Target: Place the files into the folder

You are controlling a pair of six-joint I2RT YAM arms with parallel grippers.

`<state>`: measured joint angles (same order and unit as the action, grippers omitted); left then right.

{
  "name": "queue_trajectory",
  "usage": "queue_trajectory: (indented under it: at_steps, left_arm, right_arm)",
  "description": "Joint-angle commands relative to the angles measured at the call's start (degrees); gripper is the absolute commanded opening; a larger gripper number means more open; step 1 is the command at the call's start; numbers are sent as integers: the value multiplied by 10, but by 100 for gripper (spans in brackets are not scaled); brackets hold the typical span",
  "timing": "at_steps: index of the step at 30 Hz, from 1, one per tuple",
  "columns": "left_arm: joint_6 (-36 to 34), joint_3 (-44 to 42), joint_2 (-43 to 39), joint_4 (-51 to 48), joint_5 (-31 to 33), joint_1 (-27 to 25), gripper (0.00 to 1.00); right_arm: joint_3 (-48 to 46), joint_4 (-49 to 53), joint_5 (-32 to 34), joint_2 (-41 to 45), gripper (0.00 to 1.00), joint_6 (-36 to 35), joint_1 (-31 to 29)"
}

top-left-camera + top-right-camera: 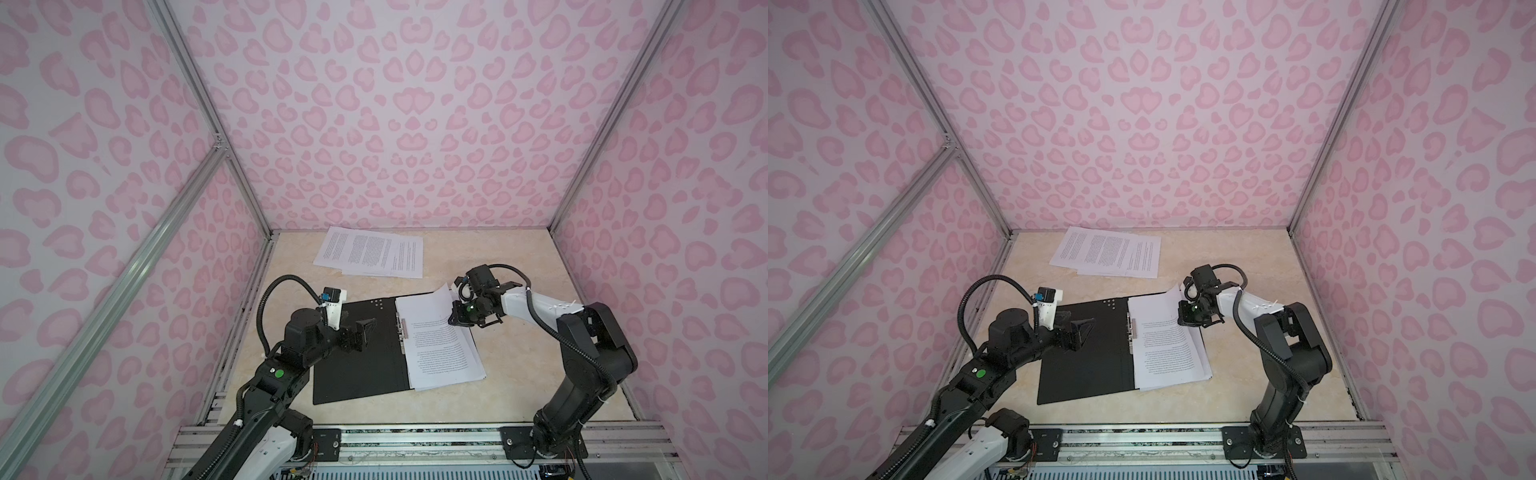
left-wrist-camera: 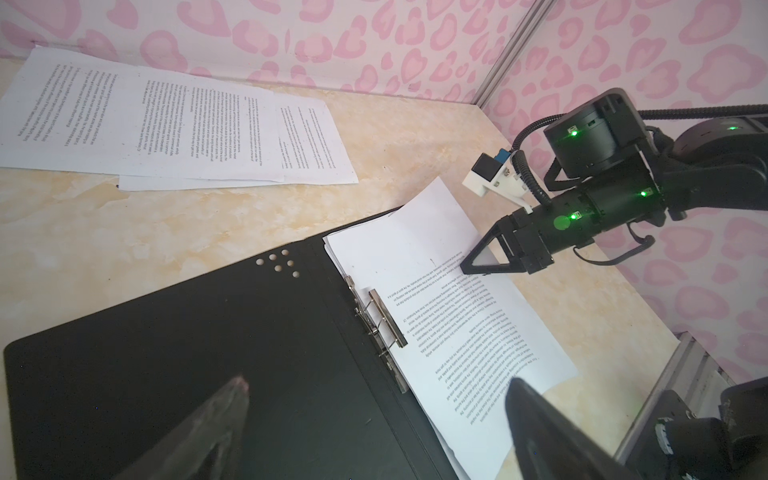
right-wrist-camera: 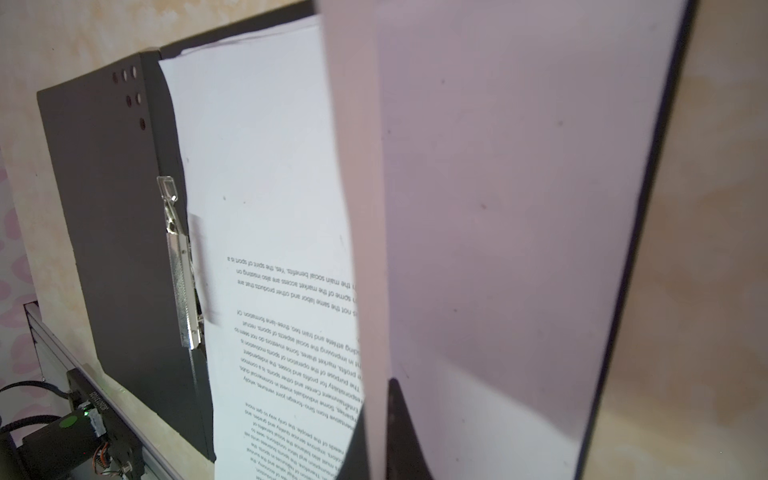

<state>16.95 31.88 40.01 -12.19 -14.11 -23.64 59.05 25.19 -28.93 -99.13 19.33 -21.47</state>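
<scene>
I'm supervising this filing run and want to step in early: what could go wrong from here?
1. The right gripper pinches the top sheet only at its far right edge, and it curls up; pulling could crease it or drag the stack.
2. The stack lies fanned, and I cannot tell whether the clip of the folder grips it, so sheets may slide out.

I'm seeing bare folder (image 1: 357,370) lying free below left gripper (image 1: 368,328) jaws; a lifted sheet (image 1: 432,303) is filling right gripper (image 1: 451,320) jaws.

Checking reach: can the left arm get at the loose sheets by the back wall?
Probably yes: the left gripper hangs open over the folder, only bare table between it and the loose sheets.
</scene>
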Motion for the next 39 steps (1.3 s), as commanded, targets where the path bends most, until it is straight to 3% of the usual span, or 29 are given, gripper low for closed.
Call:
queue_trajectory:
  at_steps: [1, 10, 16, 19, 22, 26, 32, 39]
  left_arm:
    - [3, 8, 2, 4, 3, 0, 98]
    - [4, 11, 5, -5, 21, 1, 98]
    - [31, 41, 34, -44, 74, 2, 98]
    - [60, 76, 82, -70, 91, 2, 98]
    - [102, 110, 140, -72, 87, 8, 98]
    - [140, 160, 224, -65, 81, 33, 98]
    - [171, 216, 338, -49, 57, 74, 99]
    - [166, 229, 357, -51, 59, 75, 99]
  right_arm:
    - [-3, -6, -1, 1, 22, -2, 1]
    - [-34, -8, 25, 48, 60, 12, 26]
    - [-30, 12, 119, 97, 70, 16, 52]
    - [1, -5, 124, 89, 71, 13, 41]
    - [76, -1, 133, 30, 68, 8, 18]
    - [185, -20, 95, -73, 66, 5, -7]
    - [412, -13, 53, -256, 63, 26, -34]
    - [660, 13, 26, -437, 62, 68, -55]
